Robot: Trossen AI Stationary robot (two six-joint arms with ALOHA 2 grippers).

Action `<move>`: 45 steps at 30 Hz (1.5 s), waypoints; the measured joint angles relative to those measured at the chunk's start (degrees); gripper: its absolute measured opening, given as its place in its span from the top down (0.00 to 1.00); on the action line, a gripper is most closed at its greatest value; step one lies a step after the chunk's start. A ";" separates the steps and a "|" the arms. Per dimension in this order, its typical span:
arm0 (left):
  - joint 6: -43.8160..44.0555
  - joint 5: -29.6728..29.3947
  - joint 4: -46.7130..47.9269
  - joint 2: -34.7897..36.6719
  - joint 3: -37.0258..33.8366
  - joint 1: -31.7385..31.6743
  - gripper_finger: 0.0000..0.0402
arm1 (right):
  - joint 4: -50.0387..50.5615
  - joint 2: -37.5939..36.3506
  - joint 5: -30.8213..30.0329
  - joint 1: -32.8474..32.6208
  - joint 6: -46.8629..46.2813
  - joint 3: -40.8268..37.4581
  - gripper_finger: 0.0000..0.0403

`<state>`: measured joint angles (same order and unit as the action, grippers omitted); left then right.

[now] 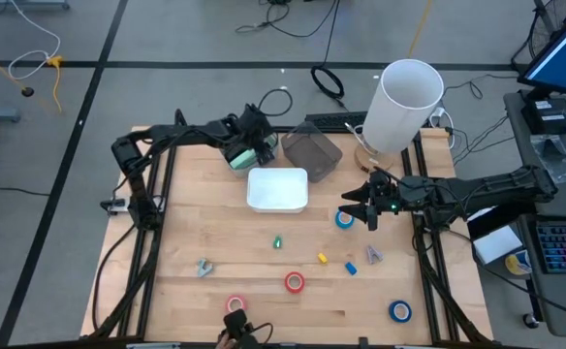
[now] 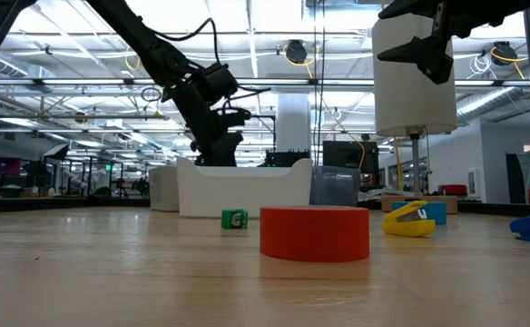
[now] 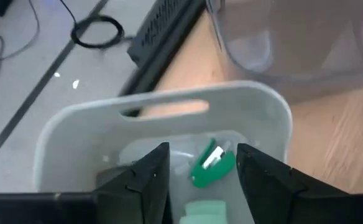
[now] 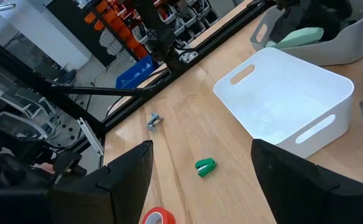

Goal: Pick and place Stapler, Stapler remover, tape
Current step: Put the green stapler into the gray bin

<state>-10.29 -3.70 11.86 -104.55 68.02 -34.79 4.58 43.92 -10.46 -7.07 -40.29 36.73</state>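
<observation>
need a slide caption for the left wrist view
Left pincer open above a grey bin, a small green stapler lying inside.

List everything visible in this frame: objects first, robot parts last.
tape rolls: four; blue beside the right gripper, blue front right, red and pinkish-red front centre.
small pieces: five loose on the table; green, yellow, blue, grey, grey.
white bin: one, table centre, empty.
grey bin: one, back left, holding a green piece and a pale green block.
clear bin: one, back centre.
white cylinder: one, back right.
left gripper: fingers open, above the grey bin.
right gripper: fingers open, above the table's right side.
</observation>
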 joint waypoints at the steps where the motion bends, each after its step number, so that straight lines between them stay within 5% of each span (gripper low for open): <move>1: 0.01 -0.03 0.11 0.67 0.27 0.00 0.53 | 0.00 0.00 0.00 0.00 0.00 0.00 0.35; 9: 4.98 1.09 2.90 12.03 2.61 3.95 0.52 | 0.00 0.00 0.02 -0.04 0.00 0.00 0.35; 19: 13.44 0.85 11.33 23.27 2.61 20.93 0.52 | 0.02 0.02 0.04 -0.04 0.51 0.00 0.35; 31: 40.35 -3.47 15.81 18.81 2.59 39.80 0.52 | 0.08 0.04 0.04 -0.04 0.55 0.00 0.35; 45: 68.89 -6.42 16.33 7.02 2.54 48.26 0.52 | 0.08 0.66 0.11 -0.04 3.45 0.02 0.35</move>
<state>58.60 -10.12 28.19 -97.53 70.56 13.47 4.65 44.58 -10.35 -7.11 -36.84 36.75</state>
